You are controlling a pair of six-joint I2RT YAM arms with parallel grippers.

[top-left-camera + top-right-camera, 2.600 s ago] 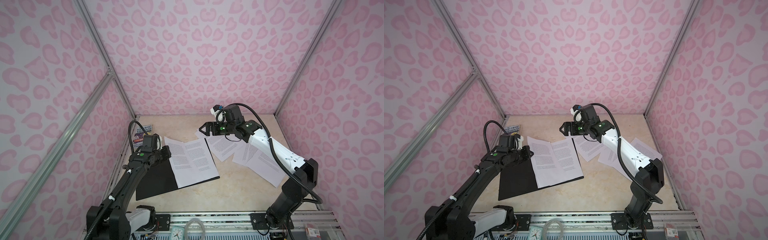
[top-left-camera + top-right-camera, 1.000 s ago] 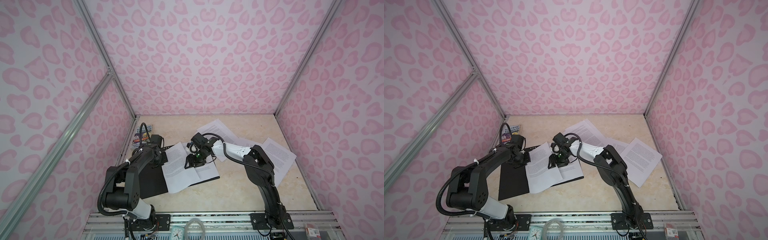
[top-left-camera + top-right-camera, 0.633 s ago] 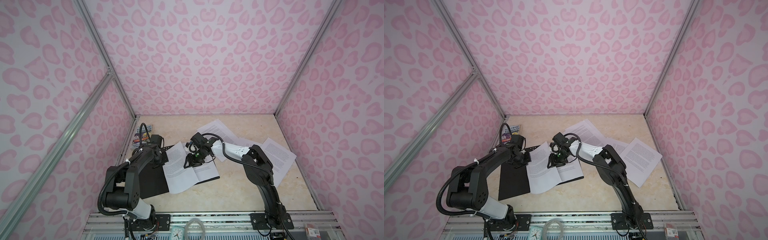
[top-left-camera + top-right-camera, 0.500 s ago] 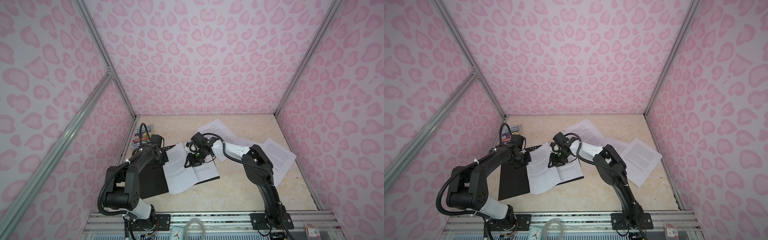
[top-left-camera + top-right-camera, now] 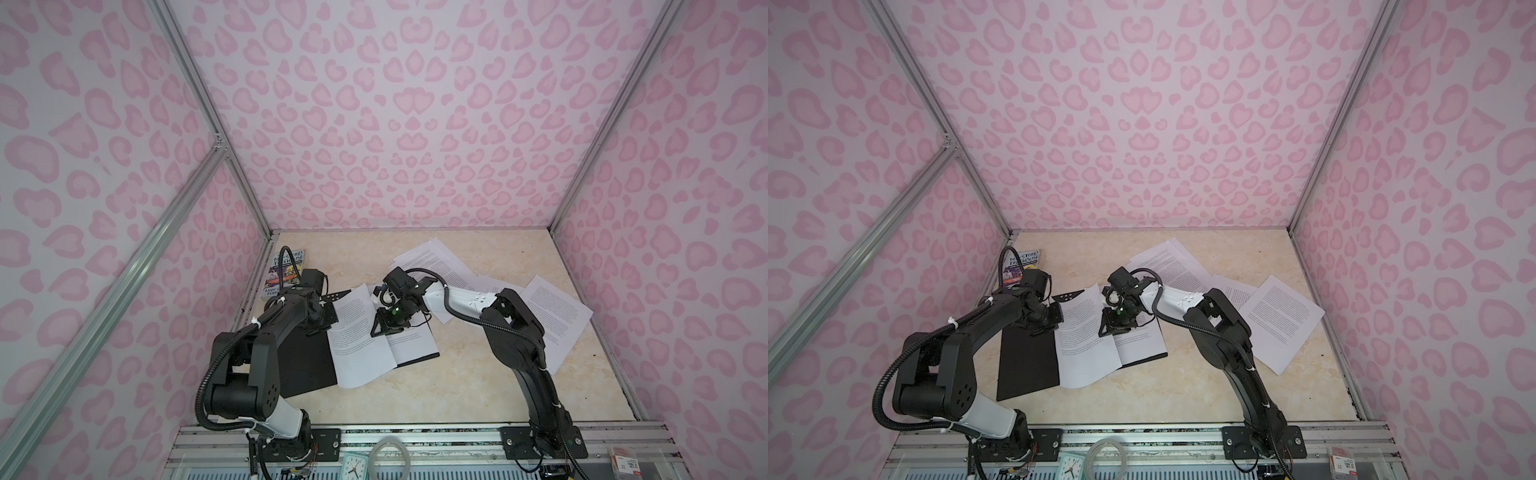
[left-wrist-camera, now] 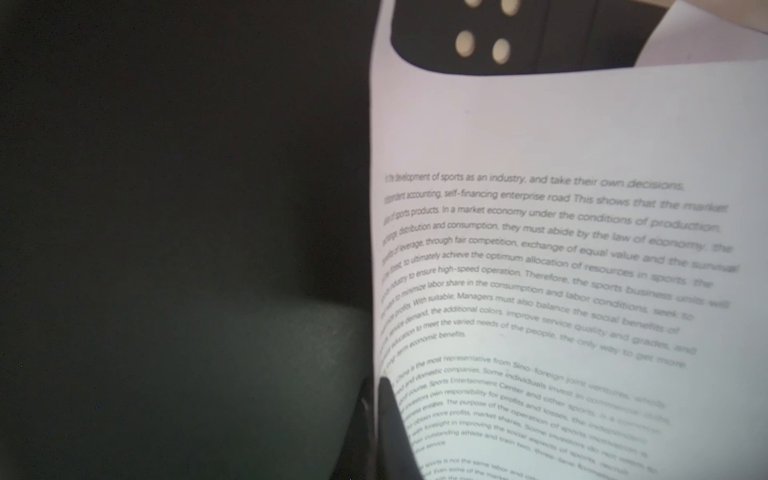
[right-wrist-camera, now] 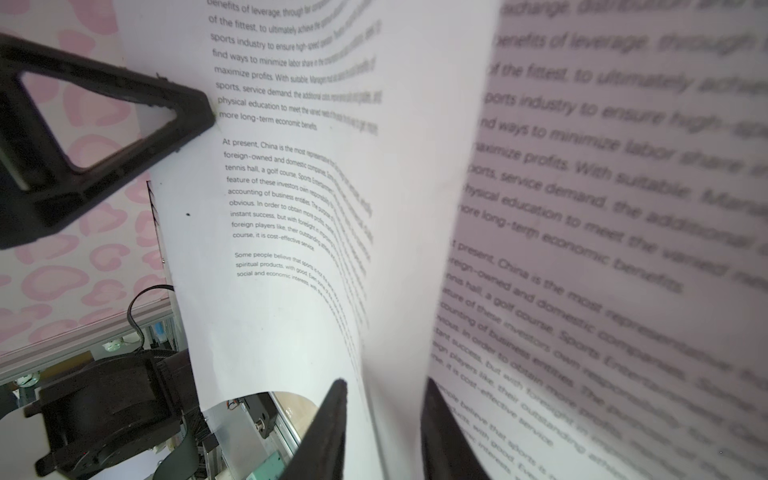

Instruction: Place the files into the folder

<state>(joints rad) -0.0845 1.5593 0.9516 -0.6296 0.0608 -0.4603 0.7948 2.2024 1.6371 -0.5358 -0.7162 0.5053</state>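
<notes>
Top views bright, even for me; soft diffuse light, wall lines bow toward edges. Black inside of folder [image 5: 305, 361] reads as flat dark patch. Faint shadow under curled files [image 5: 361, 345] near right gripper [image 5: 385, 331]. Left wrist: half frame near-black beside jaws, print softens farther out. Right wrist: print crisp beyond jaws, sheet closest to jaws blurred, shaded.

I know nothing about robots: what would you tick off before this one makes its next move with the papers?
1. The folder lies open, black inside up: ok.
2. The right gripper straddles the curled sheet: ok.
3. Its jaws closed on it: not ok, a gap shows.
4. The left gripper shut at that sheet's edge: ok; gripping it: cannot tell.
5. Every sheet inside: not ok, loose sheets lie on the table.
</notes>
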